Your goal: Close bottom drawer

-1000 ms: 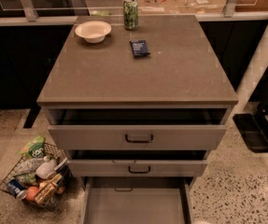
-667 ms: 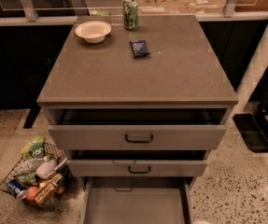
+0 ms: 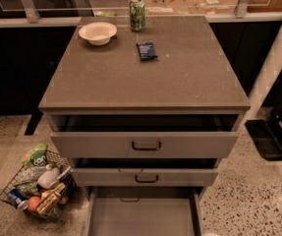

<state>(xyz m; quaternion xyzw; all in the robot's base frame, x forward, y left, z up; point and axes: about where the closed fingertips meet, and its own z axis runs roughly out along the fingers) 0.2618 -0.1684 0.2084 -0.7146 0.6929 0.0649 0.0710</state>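
Note:
The bottom drawer (image 3: pixel 143 215) of the taupe-grey cabinet is pulled far out toward me; its plain grey inside shows and its front runs off the lower edge of the view. Above it the middle drawer (image 3: pixel 145 177) and the taller top drawer (image 3: pixel 145 144) each stand slightly open, with dark bar handles. My gripper is not in view.
On the cabinet top (image 3: pixel 145 73) are a white bowl (image 3: pixel 97 32), a green can (image 3: pixel 137 14) and a small dark packet (image 3: pixel 146 50). A wire basket (image 3: pixel 37 186) of groceries stands on the floor at the left. A dark flat object (image 3: pixel 268 139) lies on the floor at right.

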